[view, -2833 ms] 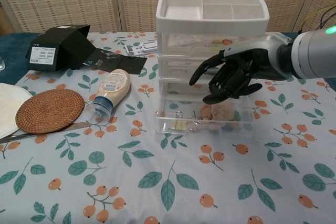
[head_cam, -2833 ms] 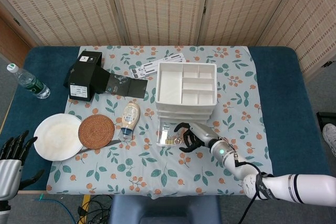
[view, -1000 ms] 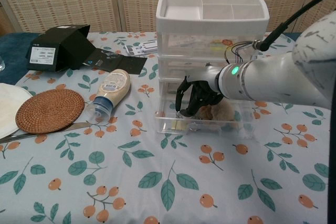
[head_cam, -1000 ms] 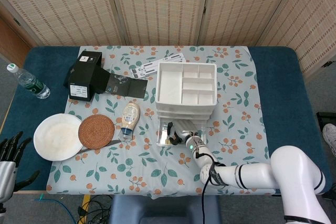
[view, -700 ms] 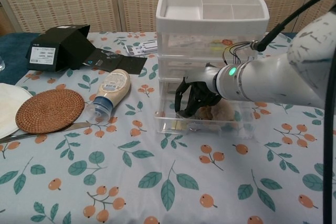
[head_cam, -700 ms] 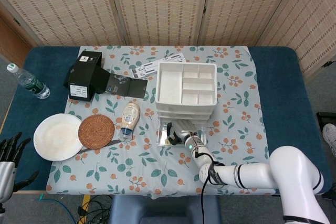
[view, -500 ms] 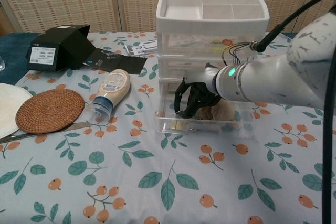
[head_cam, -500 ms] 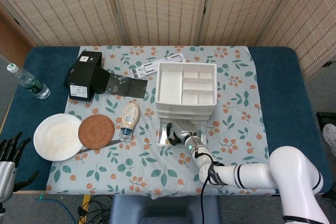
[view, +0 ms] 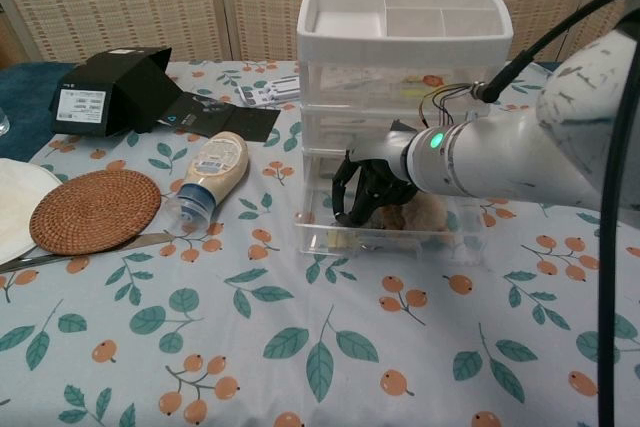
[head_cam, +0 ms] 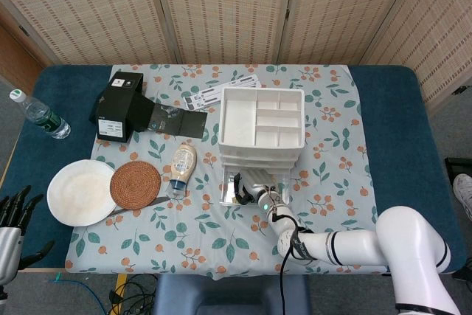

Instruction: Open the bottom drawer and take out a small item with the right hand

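A white drawer unit [view: 404, 19] [head_cam: 262, 125] stands mid-table with an open compartment tray on top. Its clear bottom drawer [view: 390, 243] [head_cam: 230, 198] is pulled out toward me. Inside lie tan lumps [view: 430, 211] and small yellowish items [view: 345, 238]. My right hand [view: 366, 191] [head_cam: 253, 187] reaches down into the drawer's left half, its dark fingers curled over the contents. Whether it holds anything is hidden by the fingers. My left hand [head_cam: 12, 215] hangs off the table's near left corner, fingers spread and holding nothing.
A mayonnaise bottle [view: 210, 173] lies left of the drawer. Further left are a woven coaster [view: 95, 209], a utensil [view: 80, 252] and a white plate [head_cam: 80, 191]. A black box [view: 105, 87] and leaflets [head_cam: 221, 92] sit at the back, a water bottle [head_cam: 40, 114] far left.
My right hand has come down from above the drawer and gone into its left half; over the last half second it has barely shifted. The left hand has shifted slightly sideways.
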You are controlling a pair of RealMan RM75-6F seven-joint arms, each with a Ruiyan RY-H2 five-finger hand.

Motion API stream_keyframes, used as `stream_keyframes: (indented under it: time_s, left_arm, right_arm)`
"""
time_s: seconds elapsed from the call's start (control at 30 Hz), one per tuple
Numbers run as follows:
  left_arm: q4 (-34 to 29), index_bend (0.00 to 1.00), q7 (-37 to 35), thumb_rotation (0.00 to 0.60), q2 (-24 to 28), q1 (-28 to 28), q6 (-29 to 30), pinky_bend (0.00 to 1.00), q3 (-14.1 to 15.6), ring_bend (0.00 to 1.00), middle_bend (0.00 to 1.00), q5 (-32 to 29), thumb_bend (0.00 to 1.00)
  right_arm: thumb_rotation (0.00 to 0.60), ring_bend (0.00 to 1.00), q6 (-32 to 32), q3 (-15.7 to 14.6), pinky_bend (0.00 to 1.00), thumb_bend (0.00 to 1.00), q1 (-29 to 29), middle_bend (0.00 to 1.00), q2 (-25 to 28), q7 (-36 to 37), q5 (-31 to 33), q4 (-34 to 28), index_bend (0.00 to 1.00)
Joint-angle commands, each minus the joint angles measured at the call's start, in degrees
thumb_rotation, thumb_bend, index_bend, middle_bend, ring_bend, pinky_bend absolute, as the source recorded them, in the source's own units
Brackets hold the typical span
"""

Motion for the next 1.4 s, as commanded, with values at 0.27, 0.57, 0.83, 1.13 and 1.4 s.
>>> stream_keyframes:
  time_s: [0.27, 0.57, 0.83, 1.13, 1.4]
  left_arm:
    - [0.1, 0.13, -0.2, 0.600, 0.0, 0.1, 0.0, 0.07, 0.0, 0.08, 0.04, -0.2, 0.18]
    - [0.3, 0.13, -0.2, 0.600, -0.2, 0.1, -0.1, 0.07, 0.0, 0.08, 0.04, -0.2, 0.18]
    - [0.3, 0.13, -0.2, 0.600, -0.2, 0.2, 0.0, 0.07, 0.0, 0.08, 0.04, -0.2, 0.18]
    - [0.3, 0.13, -0.5, 0.600, -0.1, 0.2, 0.2, 0.07, 0.0, 0.07, 0.04, 0.1, 0.17]
    - [-0.2, 0.13, -0.3, 0.600, 0.0, -0.1, 0.3, 0.07, -0.2, 0.07, 0.04, 0.6, 0.18]
  right_arm:
    - [0.600, 1.00, 0.0, 0.1, 1.00, 0.47, 0.1, 0.96, -0.5, -0.7, 0.3, 0.5, 0.55]
    - [0.600, 1.00, 0.5, 0.2, 1.00, 0.60, 0.0, 0.96, -0.1, -1.2, 0.5, 0.1, 0.57]
    - [0.600, 1.00, 1.8, 1.0, 1.00, 0.63, -0.7, 0.97, 1.5, -0.8, -0.8, -2.2, 0.59]
    - [0.600, 1.00, 2.9, 1.8, 1.00, 0.63, -2.0, 0.97, 4.8, 0.2, -2.8, -6.6, 0.60]
    - [0.600, 1.00, 3.2, 2.8, 1.00, 0.63, -4.8, 0.97, 11.6, 3.2, -7.2, -15.3, 0.61]
